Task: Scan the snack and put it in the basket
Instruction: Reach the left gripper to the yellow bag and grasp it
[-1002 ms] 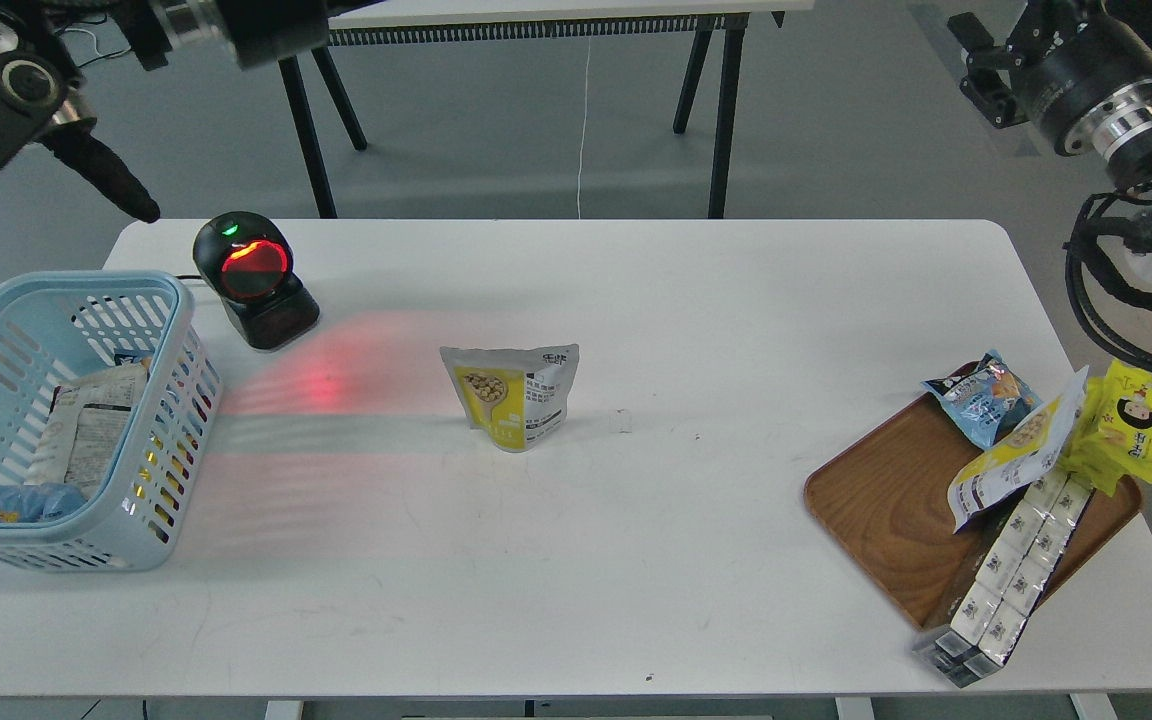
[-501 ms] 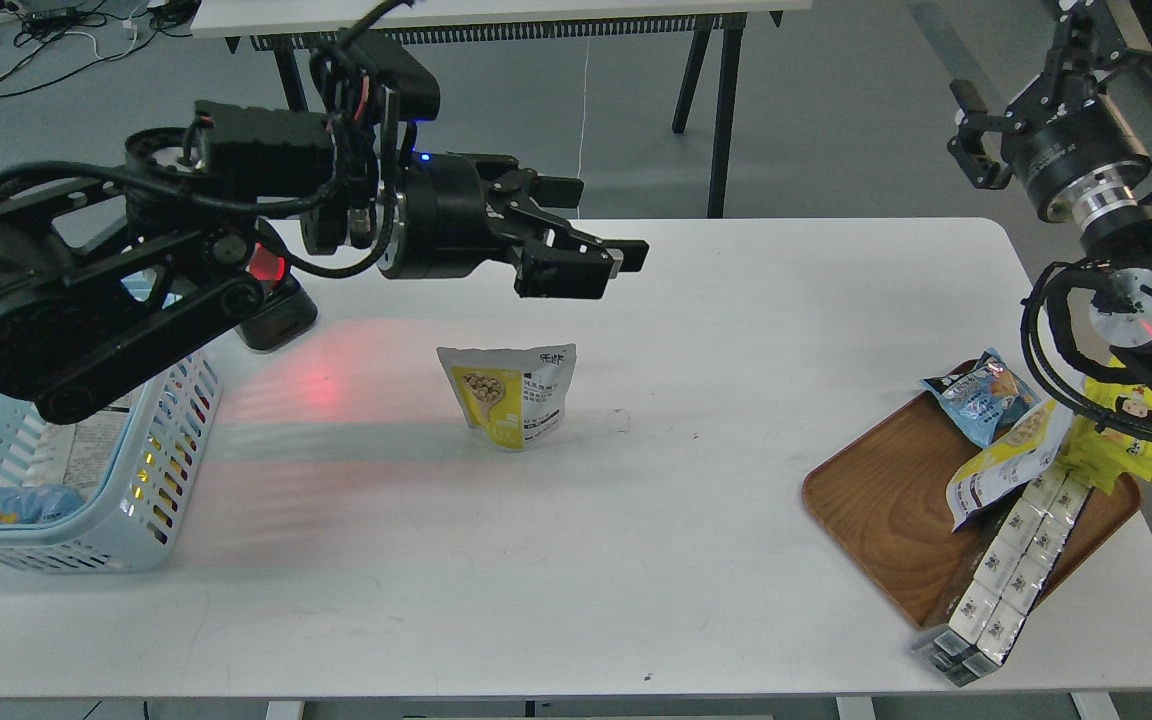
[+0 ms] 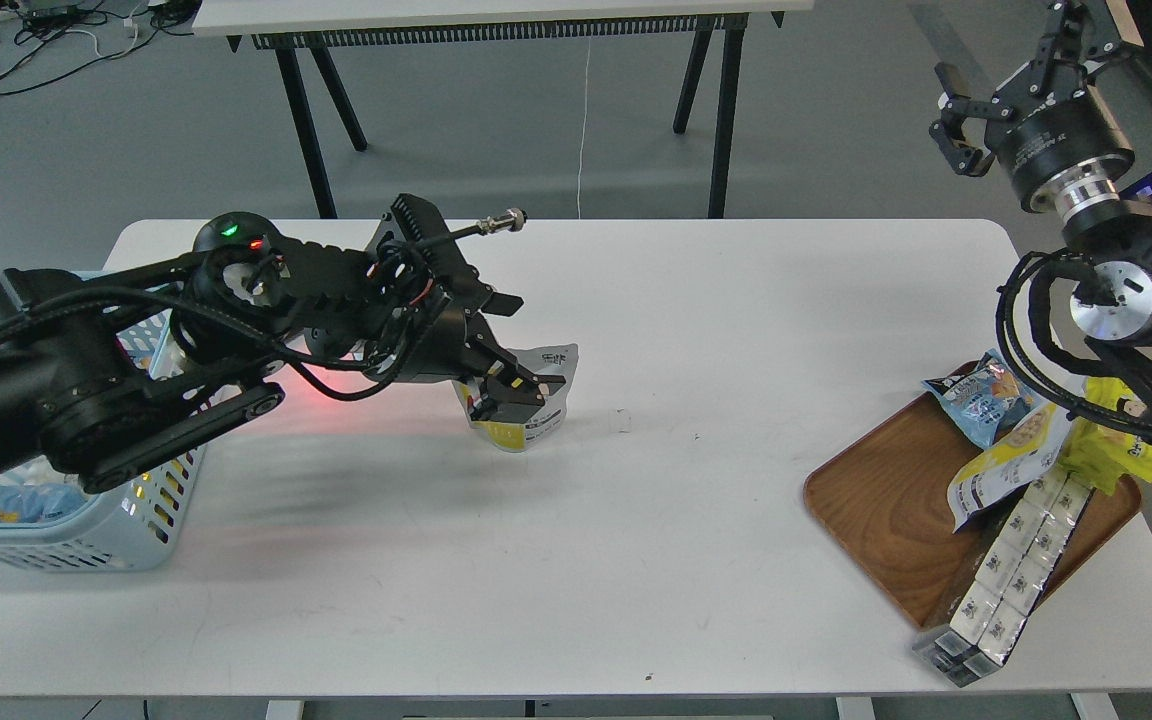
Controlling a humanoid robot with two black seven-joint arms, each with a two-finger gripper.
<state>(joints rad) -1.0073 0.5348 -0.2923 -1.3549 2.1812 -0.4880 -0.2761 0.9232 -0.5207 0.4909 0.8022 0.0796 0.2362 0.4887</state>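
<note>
The snack point(image 3: 542, 395), a yellow and white-grey pouch, stands upright at the table's middle, its left half hidden by my left gripper point(image 3: 511, 388). That gripper has come down onto the pouch's top, with its fingers apart on either side of it. The pouch stands where it stood before. The light blue basket point(image 3: 146, 520) sits at the table's left edge, mostly hidden behind my left arm, with several packs in it. My right gripper point(image 3: 958, 112) is open and empty, raised high past the table's far right corner.
A black scanner point(image 3: 229, 231) with a green light stands behind my left arm, casting a red glow on the table. A wooden tray point(image 3: 886, 500) at the right holds a blue bag point(image 3: 981, 400), a second yellow pouch point(image 3: 1011, 455), a bright yellow pack point(image 3: 1116, 445) and white boxes point(image 3: 1006, 575).
My left arm swung in from the upper left and dropped down onto the pouch. The right arm shifted slightly down. The pouch has not moved.
</note>
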